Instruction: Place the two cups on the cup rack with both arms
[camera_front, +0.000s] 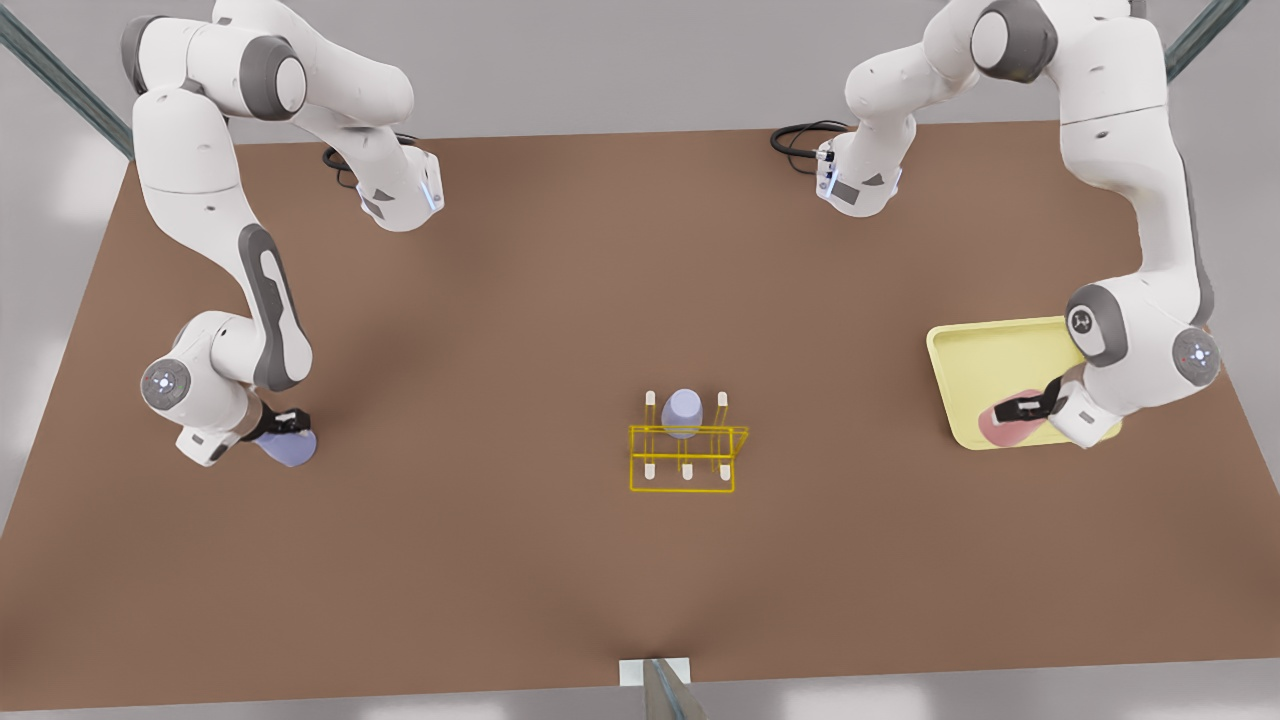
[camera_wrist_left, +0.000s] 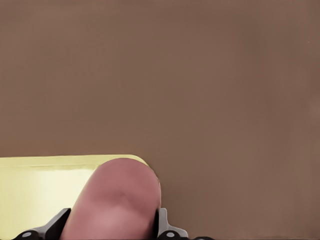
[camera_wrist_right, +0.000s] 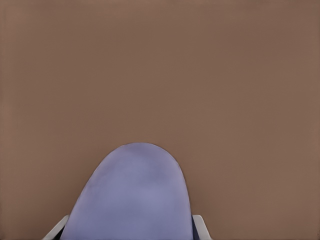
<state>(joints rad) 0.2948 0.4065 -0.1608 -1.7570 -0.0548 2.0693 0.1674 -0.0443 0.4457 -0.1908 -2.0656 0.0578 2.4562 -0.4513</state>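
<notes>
On the front view's right, my left gripper is shut on the pink cup, which lies tilted over the near corner of the tray. The left wrist view shows that pink cup between the fingers. On the front view's left, my right gripper is shut on a lavender cup, tilted just above the table. The right wrist view has this lavender cup flanked by the fingers. The yellow wire cup rack stands mid-table with another lavender cup upside down on a back peg.
A pale-yellow flat tray lies on the brown table under the left arm, and its corner appears in the left wrist view. Both arm bases stand at the far edge. A post stands at the near edge.
</notes>
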